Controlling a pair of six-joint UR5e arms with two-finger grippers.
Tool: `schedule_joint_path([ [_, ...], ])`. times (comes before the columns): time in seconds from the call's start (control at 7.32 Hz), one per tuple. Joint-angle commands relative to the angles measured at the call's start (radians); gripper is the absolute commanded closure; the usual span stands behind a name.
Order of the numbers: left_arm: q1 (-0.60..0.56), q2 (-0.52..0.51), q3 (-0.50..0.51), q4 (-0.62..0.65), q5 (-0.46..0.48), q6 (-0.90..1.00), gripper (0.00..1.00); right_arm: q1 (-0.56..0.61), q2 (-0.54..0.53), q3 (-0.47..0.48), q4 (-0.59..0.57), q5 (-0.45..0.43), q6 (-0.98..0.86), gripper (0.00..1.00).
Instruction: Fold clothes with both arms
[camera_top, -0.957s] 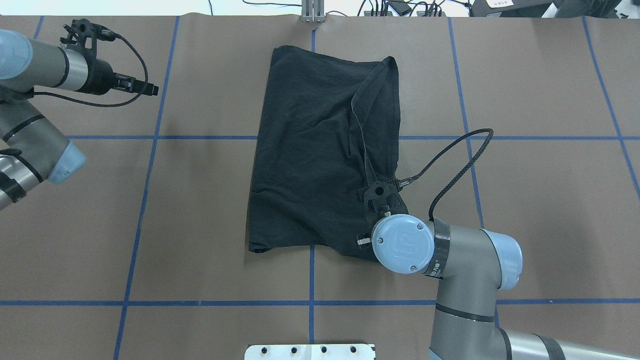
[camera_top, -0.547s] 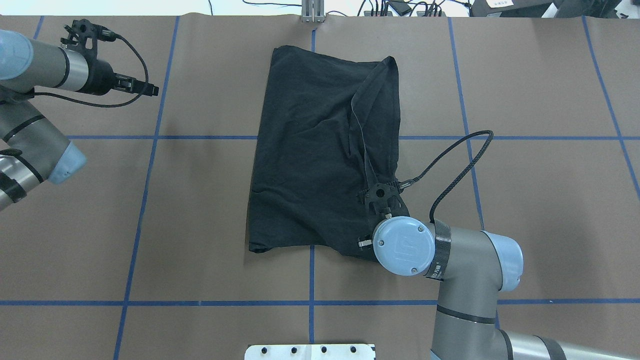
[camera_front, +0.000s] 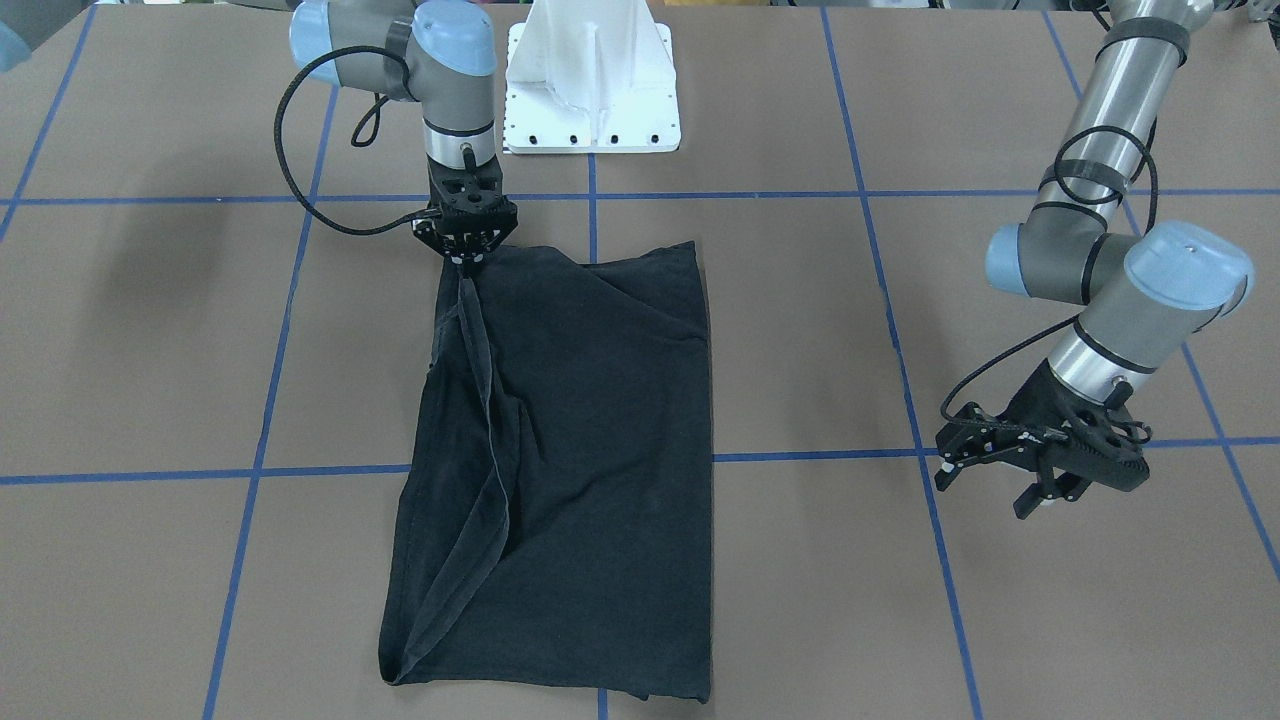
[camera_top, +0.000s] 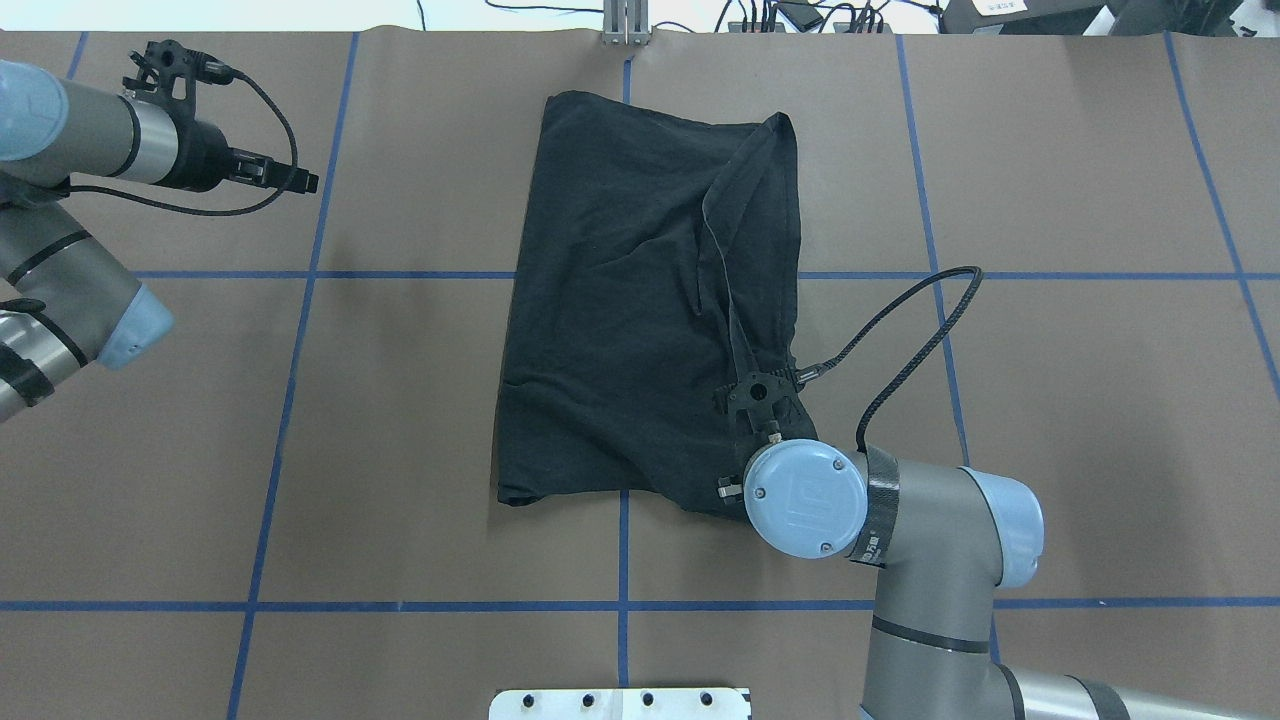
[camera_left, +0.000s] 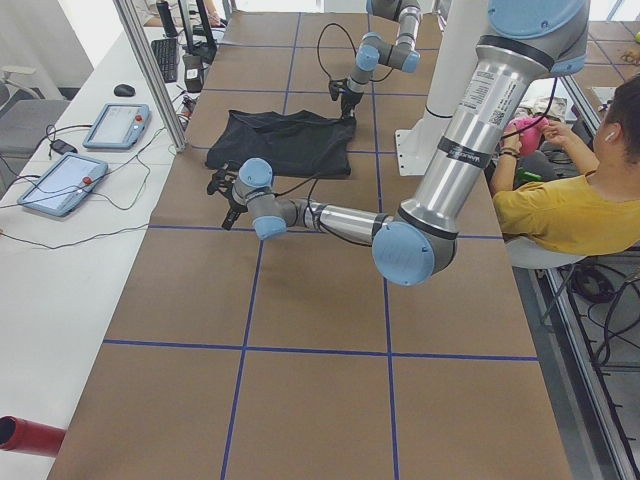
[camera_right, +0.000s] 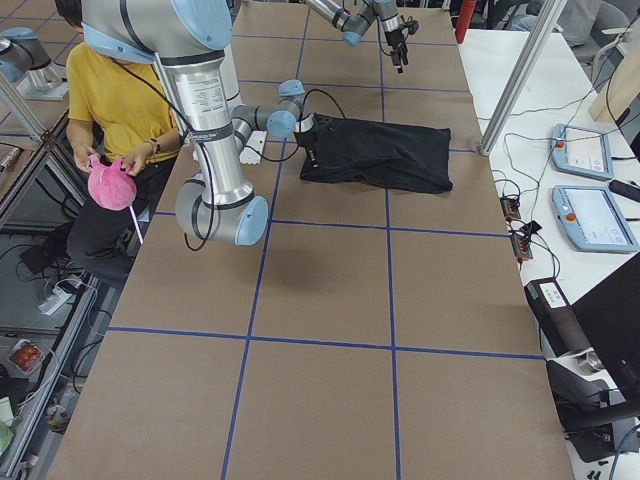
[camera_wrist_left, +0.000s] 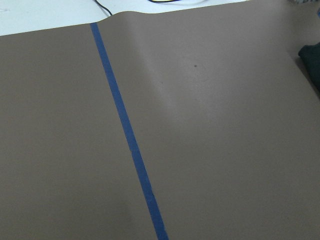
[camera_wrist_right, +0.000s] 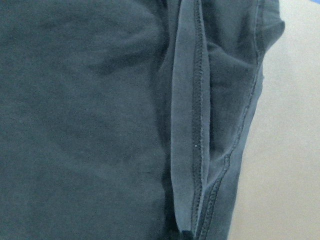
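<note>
The T-shirt lies centred on the table.

A robotics lab is indicated: a brown table is gridded with blue tape, and teach pendants are set beside an aluminium frame post at ten o'clock in the exterior left view.

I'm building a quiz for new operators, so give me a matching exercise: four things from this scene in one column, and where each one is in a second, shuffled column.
1. black short-sleeved T-shirt
2. right arm's black two-finger gripper
3. left arm's black two-finger gripper
4. white base plate

A. over bare brown table, apart from the cloth
B. at the table edge by the robot
C. spread over the table's middle
D. at the cloth's corner, on a raised fold

Pairs: 1-C, 2-D, 3-A, 4-B.
</note>
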Motion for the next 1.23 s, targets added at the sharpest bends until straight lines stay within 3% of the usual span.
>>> schedule_joint_path([
  [0.0,0.0,0.0,0.0,0.0,0.0,0.0,0.0,0.005,0.0,0.002,0.0,-0.002,-0.001,1.0],
  [0.14,0.0,0.0,0.0,0.0,0.0,0.0,0.0,0.008,-0.008,0.008,0.0,-0.001,0.001,1.0],
  [0.55,0.002,0.0,0.0,0.0,0.0,0.0,0.0,0.002,-0.184,0.171,0.002,-0.004,0.017,1.0],
  [1.09,0.003,-0.002,0.0,-0.005,0.0,-0.002,0.0,-0.079,-0.204,0.174,0.003,-0.061,0.128,1.0],
])
